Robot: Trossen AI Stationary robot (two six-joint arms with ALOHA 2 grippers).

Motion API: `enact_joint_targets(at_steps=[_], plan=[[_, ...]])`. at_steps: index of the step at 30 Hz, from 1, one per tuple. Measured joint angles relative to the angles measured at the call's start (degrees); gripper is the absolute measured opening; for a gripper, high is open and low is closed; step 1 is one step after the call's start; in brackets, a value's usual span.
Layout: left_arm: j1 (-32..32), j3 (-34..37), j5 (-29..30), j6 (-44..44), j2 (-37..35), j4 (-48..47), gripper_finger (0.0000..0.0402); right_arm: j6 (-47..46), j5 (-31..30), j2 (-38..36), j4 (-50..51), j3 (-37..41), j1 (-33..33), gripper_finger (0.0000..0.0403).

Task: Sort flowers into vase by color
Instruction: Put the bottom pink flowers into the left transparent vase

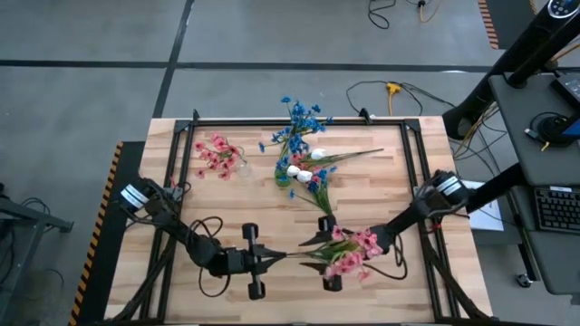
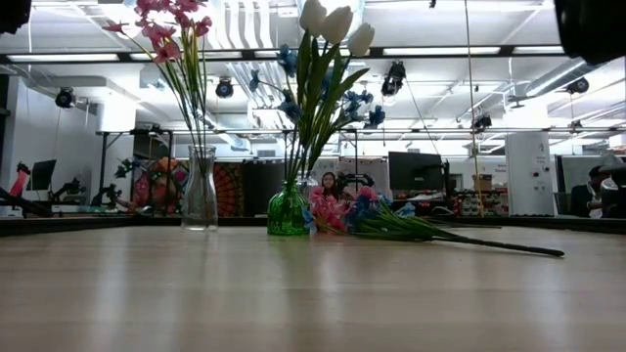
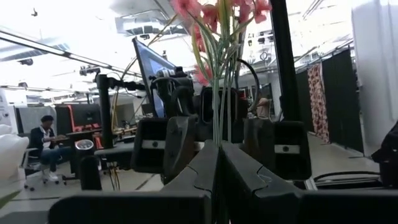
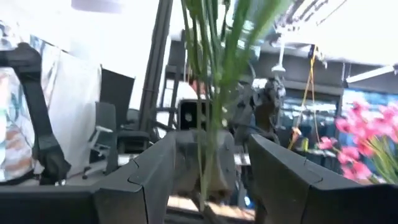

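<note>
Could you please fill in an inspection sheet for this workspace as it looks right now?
Surface: wooden table, black frame around it.
Job's things: pink flowers in clear vase; blue and white flowers in green vase; loose sprigs lying beside it; pink sprig held between both arms.
Clutter: nothing seen.
Grippers: left gripper shut on the pink sprig's stems; right gripper partly open, stems between its fingers.
Cables: black loop by left arm; yellow-plug cable on floor.
Surroundings: desk with keyboard; people seated behind.
</note>
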State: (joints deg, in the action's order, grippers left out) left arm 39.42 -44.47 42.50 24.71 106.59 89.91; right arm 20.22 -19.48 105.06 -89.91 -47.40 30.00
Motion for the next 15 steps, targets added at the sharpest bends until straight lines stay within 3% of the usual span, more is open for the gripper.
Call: enact_joint_targets(at_steps=[8, 15], plan=[[0.0, 0.4, 0.5, -1.2, 0.0, -0.4, 0.0, 4.3, 0.4, 1.6, 1.6, -4.7, -0.2, 0.0186], [0.1, 0.4, 5.9, -1.8, 0.0, -1.7, 0.0, 3.9, -0.1, 1.6, 6.8, -6.9, -0.4, 0.0083]])
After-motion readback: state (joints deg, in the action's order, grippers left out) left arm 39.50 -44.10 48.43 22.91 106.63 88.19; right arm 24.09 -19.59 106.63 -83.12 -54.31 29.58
